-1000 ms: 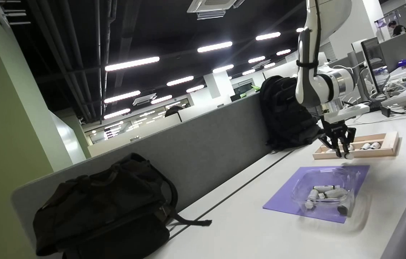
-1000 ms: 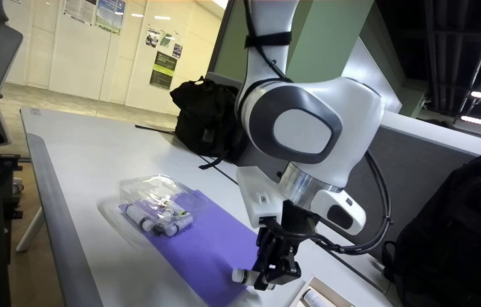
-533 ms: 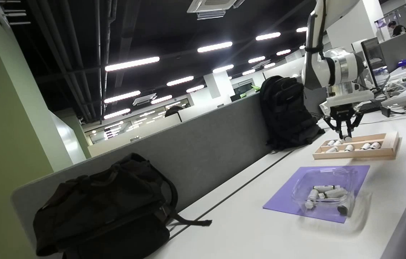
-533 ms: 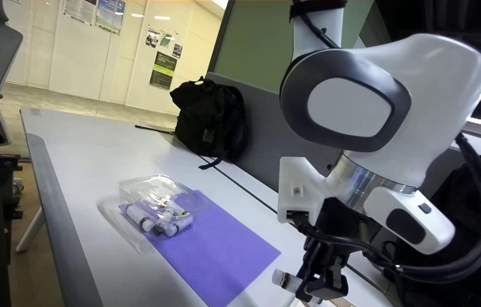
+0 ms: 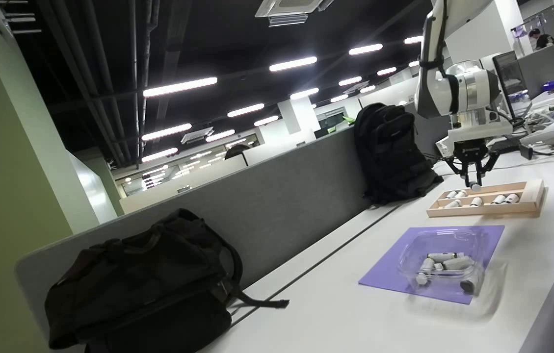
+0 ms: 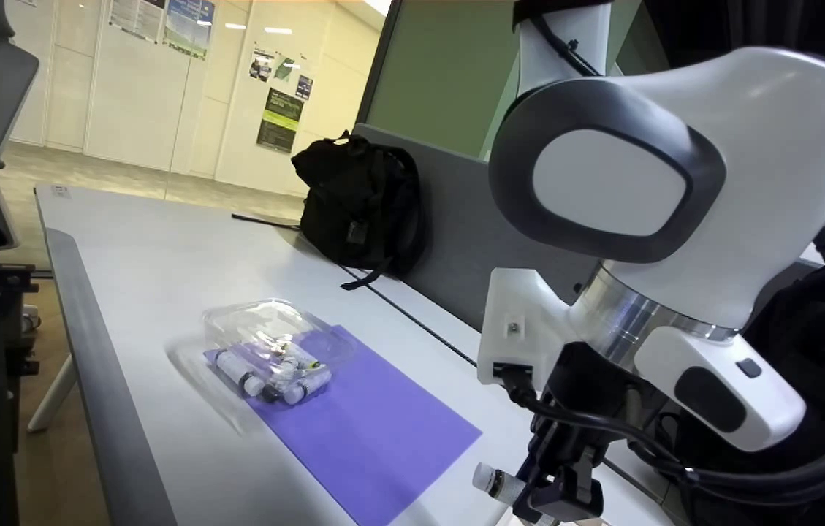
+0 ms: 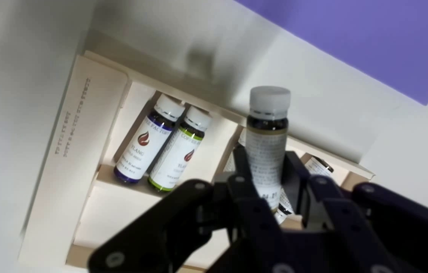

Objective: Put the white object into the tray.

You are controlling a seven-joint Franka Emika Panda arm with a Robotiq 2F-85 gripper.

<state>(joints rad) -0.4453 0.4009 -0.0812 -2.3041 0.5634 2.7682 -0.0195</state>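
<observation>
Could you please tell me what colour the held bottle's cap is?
The cap is white; it shows best in the wrist view.

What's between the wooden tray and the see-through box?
In an exterior view, white table and then purple sheet lie between the wooden tray and the see-through box.

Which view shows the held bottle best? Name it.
The wrist view: the bottle appears large, label plainly visible. In both exterior views it is small: white cap showing, label unreadable, body partly hidden.

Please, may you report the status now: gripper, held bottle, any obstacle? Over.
Gripper closed on white-capped bottle. Bottle held above wooden tray, not yet inside. Other bottles lie in tray, may crowd placing.
</observation>
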